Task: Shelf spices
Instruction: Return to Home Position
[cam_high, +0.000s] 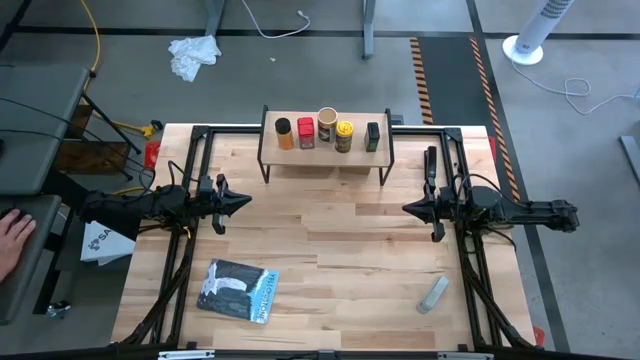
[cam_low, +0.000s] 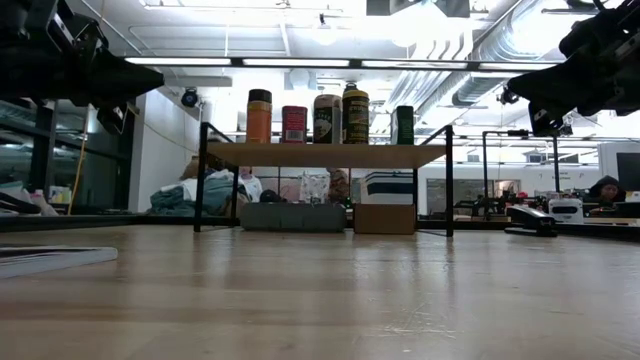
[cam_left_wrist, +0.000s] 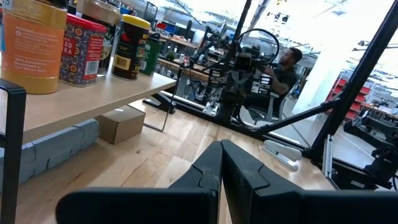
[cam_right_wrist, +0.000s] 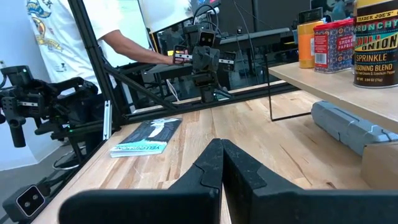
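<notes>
Bright, even overhead light falls on the table (cam_high: 330, 235); the shelf (cam_high: 322, 160) throws only a soft, faint shadow. In the low view the ceiling strip lights (cam_low: 285, 62) glare white — the arms (cam_low: 70, 70) above are black silhouettes. Both wrist views face washed-out brightness, with the left gripper (cam_left_wrist: 221, 149) and right gripper (cam_right_wrist: 222, 147) near-black against it.

Counter (cam_high: 330, 245) centre lies open. Shelf (cam_high: 322, 161) top is filled across its middle by the spices (cam_high: 327, 125); grey bar (cam_low: 292, 216) and cardboard cube (cam_low: 385, 218) obstruct the gap beneath.
</notes>
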